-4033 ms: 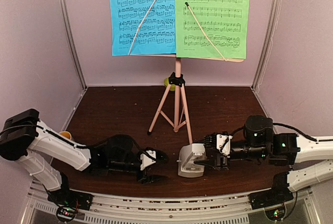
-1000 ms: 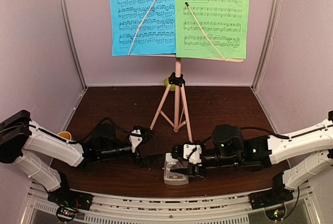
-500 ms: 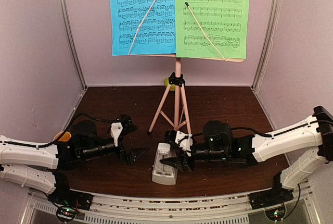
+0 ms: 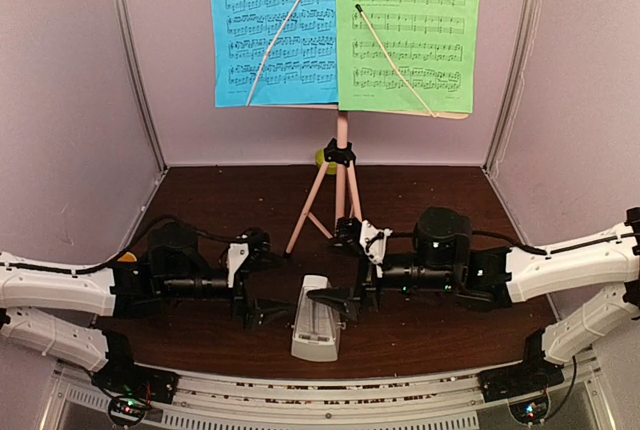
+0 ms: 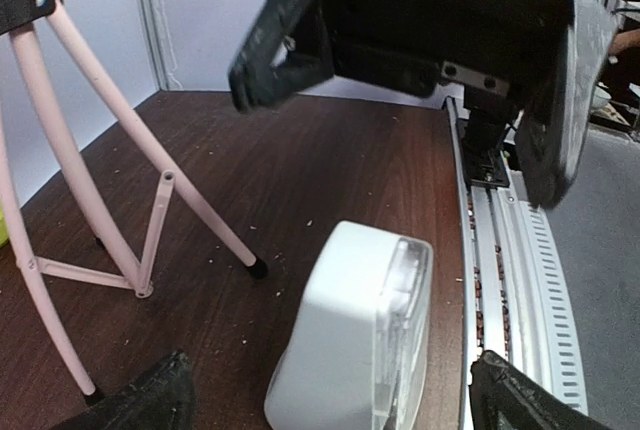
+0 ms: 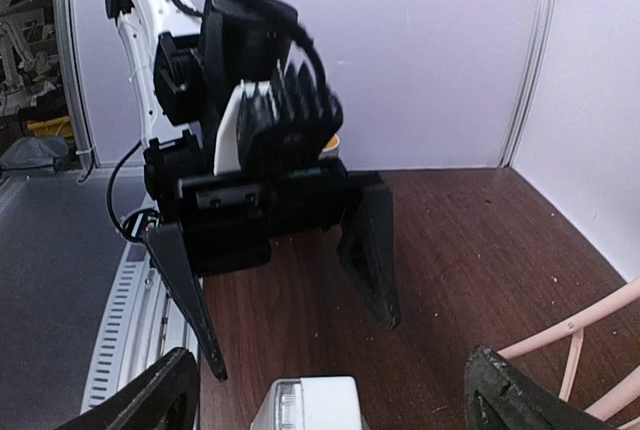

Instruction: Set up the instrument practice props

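From above, I read only printed staves on the blue sheet (image 4: 275, 25) and green sheet (image 4: 405, 30), no words. The metronome (image 4: 316, 330) sits near centre between the left gripper (image 4: 266, 280) and right gripper (image 4: 336, 265), both spread apart; the right is still opening. Left wrist view: it stands free of both. Right wrist view: only its top shows.

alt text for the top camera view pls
White metronome on a dark table, between the open left fingers and right fingers. Behind, a pink stand holds a blue sheet and green sheet.
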Controlling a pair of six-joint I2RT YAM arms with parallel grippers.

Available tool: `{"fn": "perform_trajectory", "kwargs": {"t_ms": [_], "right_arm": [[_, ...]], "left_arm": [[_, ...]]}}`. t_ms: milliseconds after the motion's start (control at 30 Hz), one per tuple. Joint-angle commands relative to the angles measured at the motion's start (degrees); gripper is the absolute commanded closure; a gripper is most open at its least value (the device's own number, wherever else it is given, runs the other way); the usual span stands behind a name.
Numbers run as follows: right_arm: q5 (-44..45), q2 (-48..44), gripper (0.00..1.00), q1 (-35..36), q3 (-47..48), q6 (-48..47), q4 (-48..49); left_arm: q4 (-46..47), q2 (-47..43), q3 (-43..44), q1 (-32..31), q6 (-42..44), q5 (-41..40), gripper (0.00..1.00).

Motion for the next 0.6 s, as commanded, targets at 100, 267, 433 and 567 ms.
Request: {"fn": "perform_trajectory", "kwargs": {"t_ms": [100, 267, 433, 567], "right_arm": [[4.64, -9.24, 0.05, -1.28, -5.03, 8.12, -0.41], [6.36, -15.14, 0.02, -3.35, -11.4, 14.4, -1.1], [5.54, -19.33, 0.0, -6.47, -18.2, 20.02, 0.55], [6.25, -20.25, 0.0, -7.45, -22.19, 21.48, 0.74]], "left_arm": [[-0.91, 4.74, 5.08, -1.42, 4.01, 5.23, 0.02], [0.23, 10.37, 7.02, -1.45, 4.19, 5.85, 0.02], [3.45, 15.37, 7.82, -1.41, 4.5, 8.44, 0.02], [5.81, 18.8, 8.68, -1.42, 4.8, 9.9, 0.02]]}}
